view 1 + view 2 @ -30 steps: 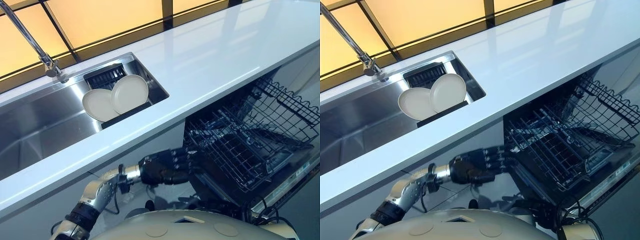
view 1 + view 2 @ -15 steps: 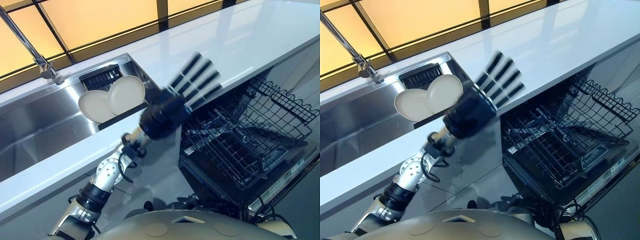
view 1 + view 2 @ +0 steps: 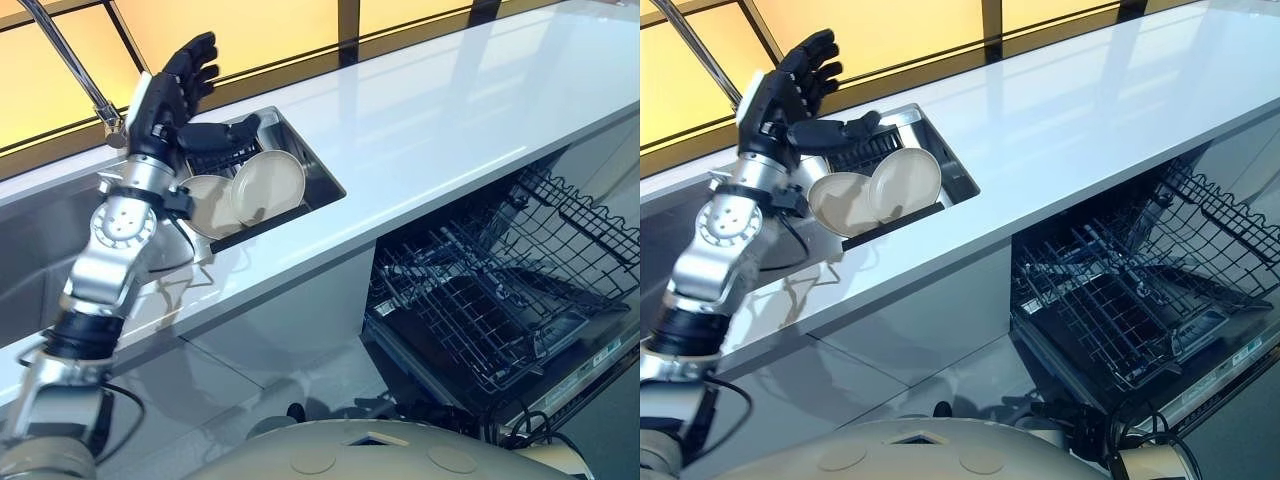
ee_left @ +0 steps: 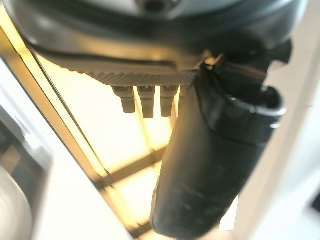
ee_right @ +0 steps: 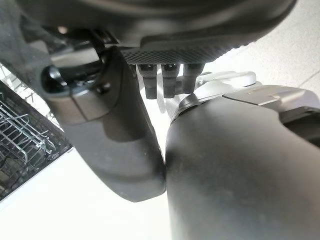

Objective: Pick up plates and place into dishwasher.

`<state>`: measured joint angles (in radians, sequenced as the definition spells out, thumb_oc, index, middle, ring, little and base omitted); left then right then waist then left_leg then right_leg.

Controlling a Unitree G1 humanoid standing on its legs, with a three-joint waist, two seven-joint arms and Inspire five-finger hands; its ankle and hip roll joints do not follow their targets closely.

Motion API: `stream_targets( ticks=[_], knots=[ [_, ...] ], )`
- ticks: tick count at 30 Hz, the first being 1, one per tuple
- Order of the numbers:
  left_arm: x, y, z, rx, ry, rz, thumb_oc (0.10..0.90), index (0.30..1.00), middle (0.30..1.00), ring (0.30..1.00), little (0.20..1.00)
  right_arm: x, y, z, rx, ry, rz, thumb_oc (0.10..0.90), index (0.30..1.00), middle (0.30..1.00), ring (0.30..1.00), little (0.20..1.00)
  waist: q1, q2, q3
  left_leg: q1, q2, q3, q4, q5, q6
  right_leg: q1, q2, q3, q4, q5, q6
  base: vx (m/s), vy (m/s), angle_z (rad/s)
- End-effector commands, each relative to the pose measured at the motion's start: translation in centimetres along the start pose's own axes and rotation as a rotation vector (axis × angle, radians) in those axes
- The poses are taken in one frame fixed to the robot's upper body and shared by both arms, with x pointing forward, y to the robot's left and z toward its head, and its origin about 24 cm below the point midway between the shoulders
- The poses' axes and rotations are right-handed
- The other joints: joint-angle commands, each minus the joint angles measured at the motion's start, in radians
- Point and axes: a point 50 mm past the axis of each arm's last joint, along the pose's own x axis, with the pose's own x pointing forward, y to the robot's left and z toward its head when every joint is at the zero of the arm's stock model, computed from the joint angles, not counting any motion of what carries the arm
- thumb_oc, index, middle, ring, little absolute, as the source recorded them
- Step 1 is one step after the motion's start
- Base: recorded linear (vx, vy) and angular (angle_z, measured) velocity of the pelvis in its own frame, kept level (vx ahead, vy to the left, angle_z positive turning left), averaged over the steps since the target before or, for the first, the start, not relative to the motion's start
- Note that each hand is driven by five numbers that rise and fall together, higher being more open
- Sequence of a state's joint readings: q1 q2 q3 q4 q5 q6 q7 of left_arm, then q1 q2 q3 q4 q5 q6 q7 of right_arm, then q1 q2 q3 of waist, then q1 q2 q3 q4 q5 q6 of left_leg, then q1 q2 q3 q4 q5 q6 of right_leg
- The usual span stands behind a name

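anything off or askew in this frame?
Nothing stands out. Two cream round plates lean overlapping in the steel sink; the dishwasher's dark wire rack is out, empty; the open left hand hovers by the plates.

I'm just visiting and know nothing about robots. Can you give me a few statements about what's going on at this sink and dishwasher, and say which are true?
1. Two plates stand in the sink. True.
2. The left hand is gripping a plate. False: it is raised above the sink, fingers spread, holding nothing.
3. The wire rack holds several plates. False: no plates are in it.
4. The dishwasher stands open with its rack pulled out. True.
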<state>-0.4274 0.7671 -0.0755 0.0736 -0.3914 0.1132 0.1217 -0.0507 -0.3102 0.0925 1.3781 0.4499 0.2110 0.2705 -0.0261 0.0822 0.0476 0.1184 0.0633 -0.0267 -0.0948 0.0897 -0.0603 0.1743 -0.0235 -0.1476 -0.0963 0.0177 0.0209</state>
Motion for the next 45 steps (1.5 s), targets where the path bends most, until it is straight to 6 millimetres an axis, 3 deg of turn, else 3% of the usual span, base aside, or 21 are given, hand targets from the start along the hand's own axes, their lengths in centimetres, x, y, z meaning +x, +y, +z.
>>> stream_targets(
  ticks=[1, 8, 17, 29, 38, 45],
  knots=[
    [3.5, 3.5, 5.4, 0.149, -0.153, 0.096, 0.8, 0.9, 0.9, 0.9, 0.9, -0.2, -0.6, -0.3, -0.019, 0.052, -0.011, 0.8, 0.9, 0.9, 0.9, 0.9, -0.02, 0.008, -0.034, 0.029, -0.104, 0.049, 0.01, -0.108, 0.082, -0.05, 0.049, 0.021, 0.102, -0.089, 0.003, 0.02, 0.051, -0.01],
    [5.7, 5.5, 3.5, 0.255, 0.043, 0.095, 0.8, 0.9, 0.9, 0.9, 0.9, -0.4, -1.2, -0.2, -0.049, 0.048, -0.035, 0.8, 0.9, 0.9, 0.9, 0.9, -0.052, 0.02, -0.033, 0.028, -0.103, 0.07, 0.01, -0.106, 0.077, -0.061, 0.047, 0.034, 0.11, -0.083, 0.014, 0.03, 0.055, -0.01],
    [7.4, 6.0, 2.8, 0.406, 0.21, 0.085, 0.8, 0.9, 0.9, 0.9, 0.9, -0.7, -2.3, -0.8, -0.049, 0.063, -0.066, 0.8, 0.9, 0.9, 0.9, 0.9, -0.103, 0.017, -0.015, 0.027, -0.106, 0.104, 0.008, -0.112, 0.08, -0.076, 0.041, 0.046, 0.108, -0.064, 0.035, 0.05, 0.043, -0.03],
    [7.6, 5.2, 1.1, 0.374, 0.327, 0.065, 0.8, 0.9, 0.9, 0.9, 0.9, -0.9, -3.0, -1.5, -0.08, 0.061, -0.055, 0.8, 0.9, 0.9, 0.9, 0.9, -0.14, 0.007, 0.011, 0.007, -0.12, 0.129, 0.008, -0.113, 0.086, -0.099, 0.032, 0.073, 0.081, -0.027, 0.06, 0.02, 0.027, -0.07],
    [6.8, 3.3, -1.8, 0.217, 0.517, -0.177, 0.8, 0.9, 0.9, 0.9, 0.9, -0.7, -2.1, -0.2, -0.069, 0.027, -0.05, 0.8, 0.9, 0.9, 0.9, 0.9, -0.146, 0.014, 0.024, 0.005, -0.124, 0.146, 0.008, -0.114, 0.093, -0.109, 0.024, 0.075, 0.089, -0.027, 0.067, -0.01, 0.011, -0.02],
    [5.9, 4.3, -2.8, 0.211, 0.58, -0.226, 0.8, 0.9, 0.9, 0.9, 0.9, -0.7, -2.2, -0.3, -0.04, 0.023, -0.058, 0.8, 0.9, 0.9, 0.9, 0.9, -0.137, 0.02, 0.027, 0.002, -0.128, 0.143, 0.01, -0.112, 0.096, -0.111, 0.023, 0.067, 0.094, -0.03, 0.069, 0.0, 0.002, 0.0]
  ],
)
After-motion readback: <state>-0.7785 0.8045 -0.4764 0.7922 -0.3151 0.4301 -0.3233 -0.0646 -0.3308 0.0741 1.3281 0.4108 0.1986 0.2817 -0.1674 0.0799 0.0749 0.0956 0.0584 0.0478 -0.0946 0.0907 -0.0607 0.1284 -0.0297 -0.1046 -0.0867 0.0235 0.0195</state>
